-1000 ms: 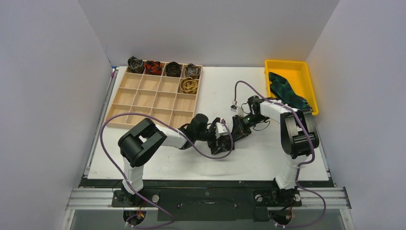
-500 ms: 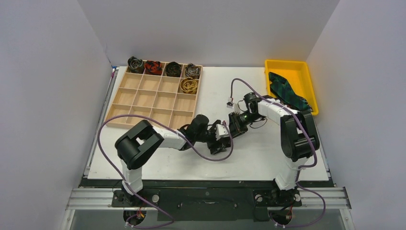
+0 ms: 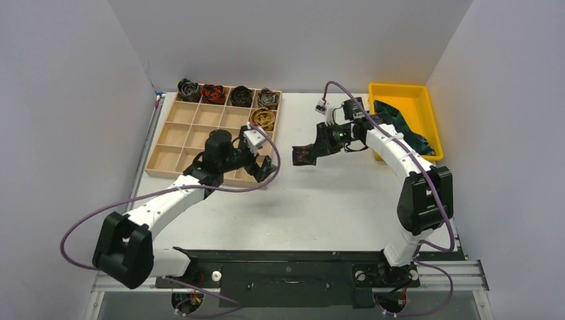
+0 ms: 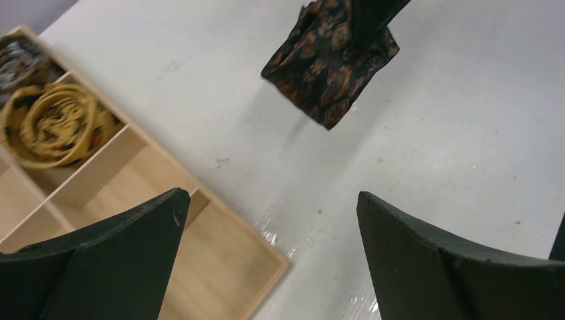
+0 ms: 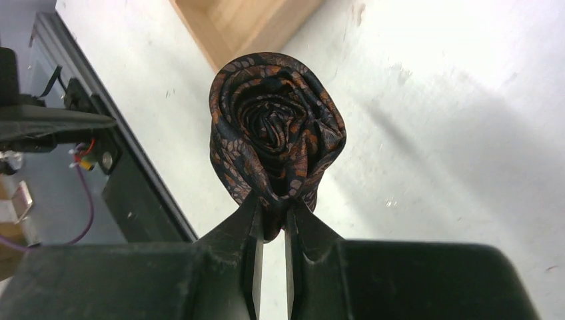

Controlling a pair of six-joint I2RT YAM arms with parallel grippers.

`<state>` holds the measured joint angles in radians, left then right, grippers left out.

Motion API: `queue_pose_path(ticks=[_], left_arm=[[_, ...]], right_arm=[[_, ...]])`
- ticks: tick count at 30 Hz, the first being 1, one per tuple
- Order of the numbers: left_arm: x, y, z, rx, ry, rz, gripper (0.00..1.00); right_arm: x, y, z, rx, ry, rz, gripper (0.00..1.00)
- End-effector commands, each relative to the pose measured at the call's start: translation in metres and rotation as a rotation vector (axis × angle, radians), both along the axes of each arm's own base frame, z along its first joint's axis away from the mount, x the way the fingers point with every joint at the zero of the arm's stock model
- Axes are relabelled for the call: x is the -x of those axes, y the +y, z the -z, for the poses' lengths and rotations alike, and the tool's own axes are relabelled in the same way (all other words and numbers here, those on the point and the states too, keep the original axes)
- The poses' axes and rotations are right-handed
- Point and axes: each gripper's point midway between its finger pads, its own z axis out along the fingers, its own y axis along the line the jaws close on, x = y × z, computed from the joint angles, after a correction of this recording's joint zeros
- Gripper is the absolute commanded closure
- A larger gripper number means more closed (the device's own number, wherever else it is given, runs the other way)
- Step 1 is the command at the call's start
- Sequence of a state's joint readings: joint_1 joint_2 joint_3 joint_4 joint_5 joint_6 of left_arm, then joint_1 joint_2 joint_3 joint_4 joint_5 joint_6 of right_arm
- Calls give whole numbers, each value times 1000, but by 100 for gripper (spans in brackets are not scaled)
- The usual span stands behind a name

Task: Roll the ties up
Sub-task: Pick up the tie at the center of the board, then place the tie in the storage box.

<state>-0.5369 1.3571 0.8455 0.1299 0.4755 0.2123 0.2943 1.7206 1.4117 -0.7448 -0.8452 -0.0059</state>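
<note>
Both arms have left their huddle at mid-surface: the left now is raised high by the tray, and the right has lifted back toward the bin.

From above, the left fingers (image 3: 263, 167) hang spread and empty at the near right corner of the wooden tray (image 3: 174, 143). The right fingers (image 3: 322, 142) clench a rolled tie (image 3: 304, 155) off the surface (image 3: 333, 213), between the tray and the yellow bin (image 3: 406, 93). Four coils (image 3: 214, 93) fill the tray's back row, with a gold coil (image 3: 262, 119) in the second row, far right. A green tie (image 3: 400, 127) lies in the bin.

The left wrist view shows its fingers (image 4: 120, 253) wide apart over the tray (image 4: 220, 267) corner, the rolled tie (image 4: 330, 67) hanging beyond, and the gold coil (image 4: 53, 127) at left.

In the right wrist view its fingers (image 5: 233, 247) pinch the bottom of the rolled tie (image 5: 276, 127).
</note>
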Motion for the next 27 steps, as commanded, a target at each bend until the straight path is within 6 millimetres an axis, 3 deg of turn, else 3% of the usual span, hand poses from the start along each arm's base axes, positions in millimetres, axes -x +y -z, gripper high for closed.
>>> queue_pose_path(ticks=[1,7,10,12,18,23,27], left_arm=[[-8,52,-26,50,84,-228,3],[-32,129,-59,136,120,-521,4],[-33,153,-70,155,94,-610,3],[-34,169,-73,164,78,-675,3],[-47,212,-77,229,117,-830,3],[-64,207,-75,262,192,-830,3],[-75,191,-76,316,235,-753,3]], right_arm=[[-44,31,-58,-35,-300,8,100],[-69,73,-95,-3,-621,5,100],[-83,96,-118,-56,-766,76,100],[-89,111,-121,-81,-778,133,100],[-110,156,-78,0,-784,141,100],[-126,170,-53,16,-806,190,100],[-131,170,-30,39,-778,242,100]])
